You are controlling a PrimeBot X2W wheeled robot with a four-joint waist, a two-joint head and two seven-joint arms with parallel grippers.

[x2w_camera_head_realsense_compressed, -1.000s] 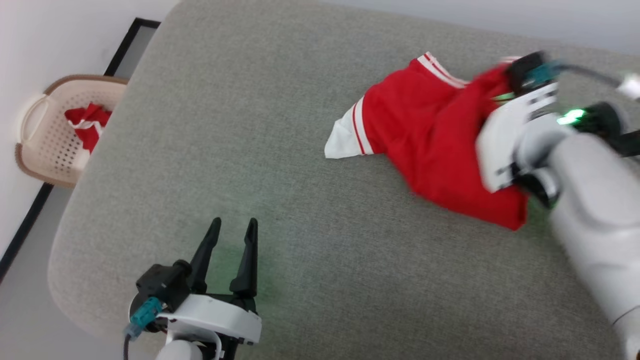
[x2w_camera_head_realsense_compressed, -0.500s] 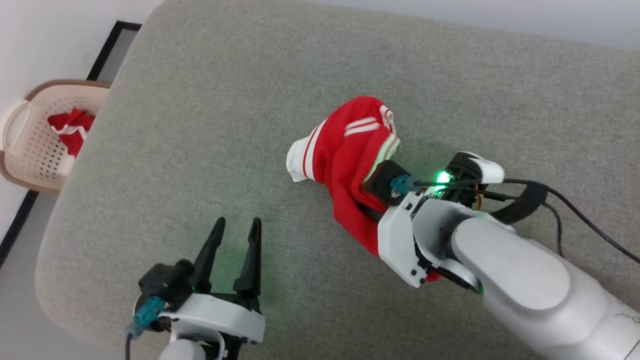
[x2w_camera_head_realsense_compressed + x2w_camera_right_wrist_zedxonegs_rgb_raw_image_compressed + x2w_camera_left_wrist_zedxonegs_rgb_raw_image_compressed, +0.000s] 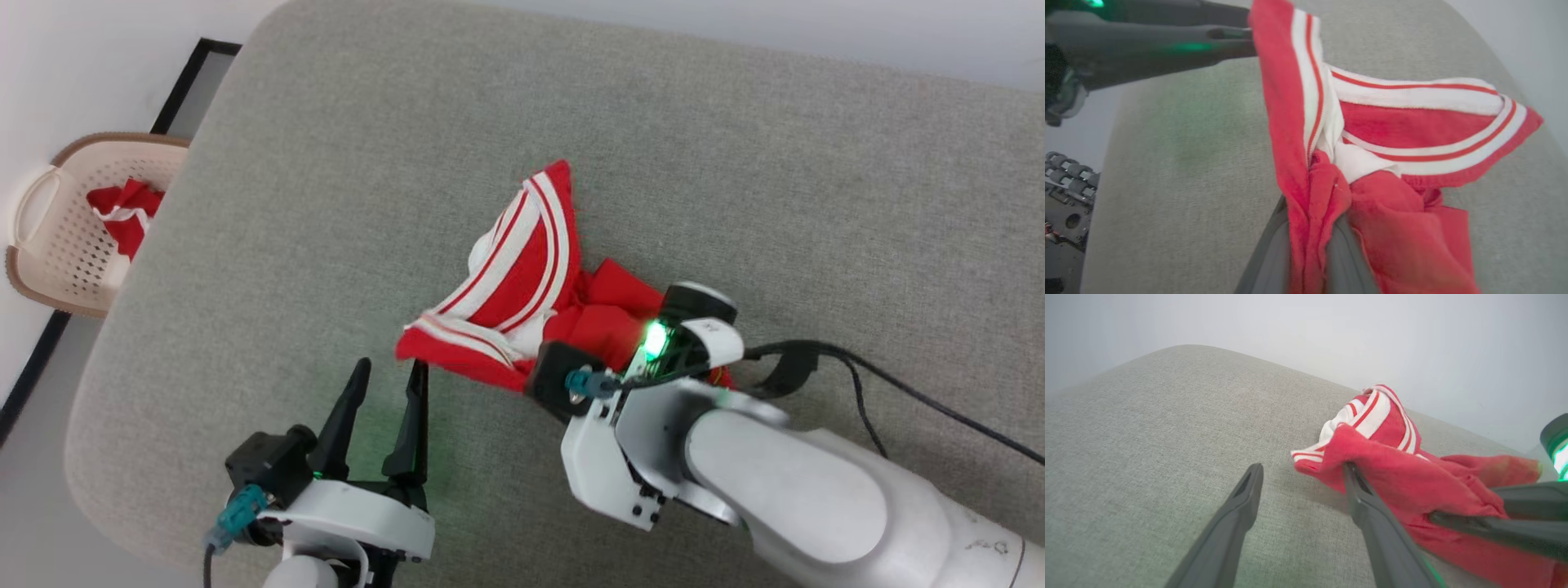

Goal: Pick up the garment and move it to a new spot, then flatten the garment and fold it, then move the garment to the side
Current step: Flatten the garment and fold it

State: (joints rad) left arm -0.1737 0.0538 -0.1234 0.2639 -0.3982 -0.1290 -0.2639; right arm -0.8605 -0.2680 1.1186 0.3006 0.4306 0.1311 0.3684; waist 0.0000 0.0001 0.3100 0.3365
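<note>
The red jersey (image 3: pixel 522 282) lies bunched in the middle of the grey cushion (image 3: pixel 735 163), its white-and-red striped trim (image 3: pixel 510 253) turned up and a little white inside showing. Its lettering is hidden in the folds. My right gripper (image 3: pixel 1312 220) is shut on a gathered fold of the jersey (image 3: pixel 1400 134); in the head view its fingers are covered by the wrist and cloth. My left gripper (image 3: pixel 389 371) stands open just left of the jersey's near corner, nothing between its fingers (image 3: pixel 1251 486). In the left wrist view the jersey (image 3: pixel 1392 465) overlaps the right-hand finger.
A cream perforated laundry basket (image 3: pixel 61 245) holding another red cloth (image 3: pixel 126 208) sits on the floor off the cushion's left edge. A black cable (image 3: pixel 939 408) trails from my right wrist across the cushion. Bare cushion stretches behind and to the right.
My right gripper has carried the jersey from the cushion's far right to the middle, close to the left gripper. The left gripper has stayed put and open. The head camera shifted slightly.
</note>
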